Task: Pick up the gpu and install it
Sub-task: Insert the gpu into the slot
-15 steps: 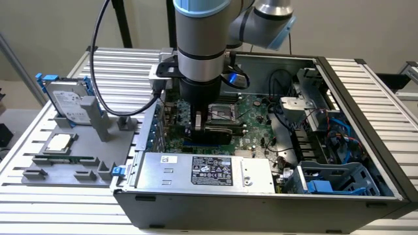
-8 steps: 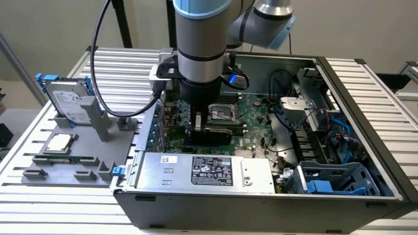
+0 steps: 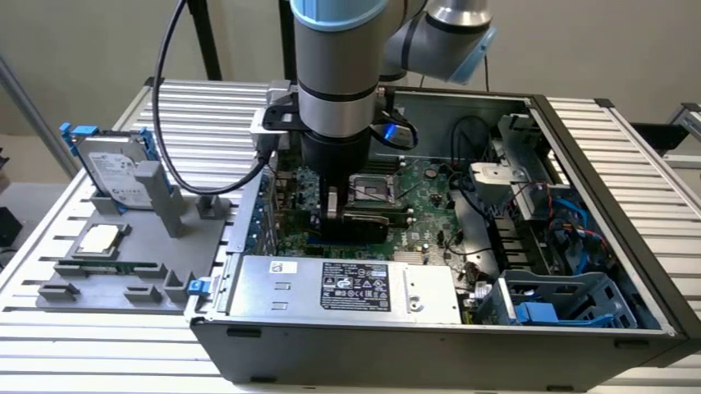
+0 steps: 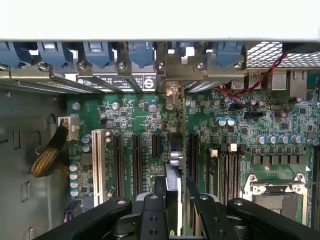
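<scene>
On the exterior view's left, the hard drive (image 3: 113, 170) stands in the grey holder (image 3: 121, 271) on the counter (image 3: 208, 107). Then the gripper (image 3: 345, 215), clamped on the gpu (image 4: 173, 192), holds it edge-on over the motherboard (image 4: 135, 117) slots inside the computer case (image 3: 592, 246).

A robotics lab: open computer case (image 3: 438, 328) on slatted aluminium workbench (image 3: 646, 164).

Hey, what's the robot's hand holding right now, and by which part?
The hand holds the gpu edge-on by its upper edge, one finger on each face, over the motherboard's expansion slots inside the computer case.
</scene>
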